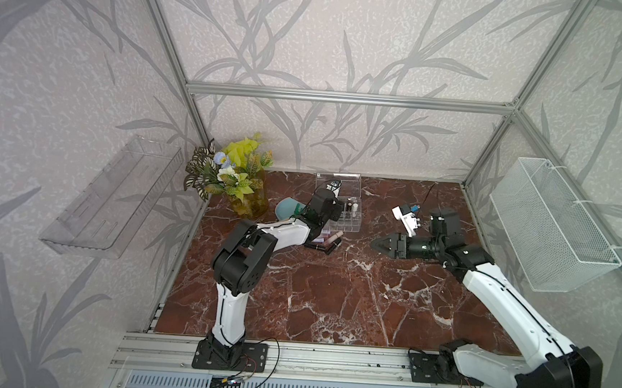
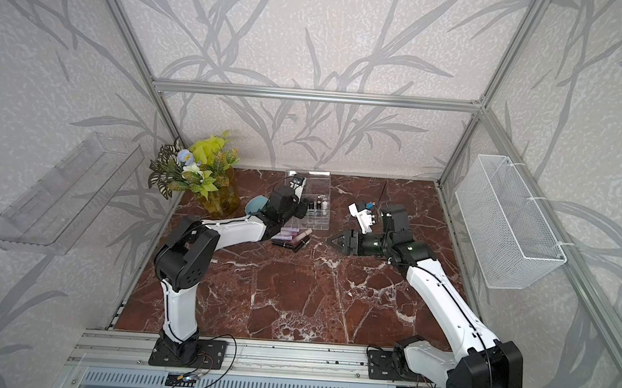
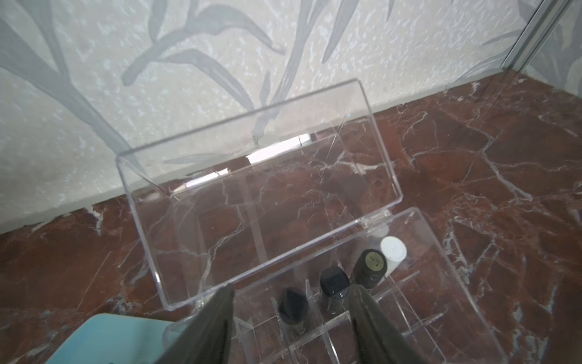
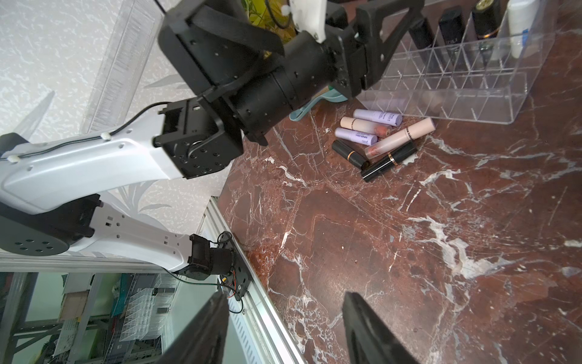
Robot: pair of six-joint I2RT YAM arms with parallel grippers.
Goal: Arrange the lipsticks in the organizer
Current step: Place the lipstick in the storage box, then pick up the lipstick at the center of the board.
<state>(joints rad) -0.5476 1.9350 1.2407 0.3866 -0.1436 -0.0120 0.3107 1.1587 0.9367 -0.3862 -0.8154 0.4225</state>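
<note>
Left wrist view looks down into the organizer (image 3: 434,293), which sits toward the back of the bench (image 1: 332,297) with its clear lid (image 3: 258,195) swung open toward the wall. Four tubes stand in the row along the hinge: a white tube (image 3: 392,250) at the end, a gold-topped tube (image 3: 370,264) beside it, then a middle black tube (image 3: 334,283) and an end black tube (image 3: 293,307). The other cells I can see look bare.

The left hand (image 3: 291,291) hangs right over the two black ones with its fingers spread, pinching nothing that I can make out. The end black tube looks a touch tilted, and I can't tell whether it has dropped fully into its cell.

To my eye this is the letting-go part. The way to do it well is to rise straight up with the fingers kept wide until they clear the caps, since a sideways pull could tip a tube or knock the lid.

On the bench just in front of the organizer lies a heap (image 4: 374,138) of six more tubes, two lilac, two pale pink and two black, several touching. The long pink tube (image 4: 400,137) lies beside a black one at the heap's edge and seems the easiest next pick.

The right hand (image 4: 285,296) hovers well apart from the heap, fingers spread and empty
</note>
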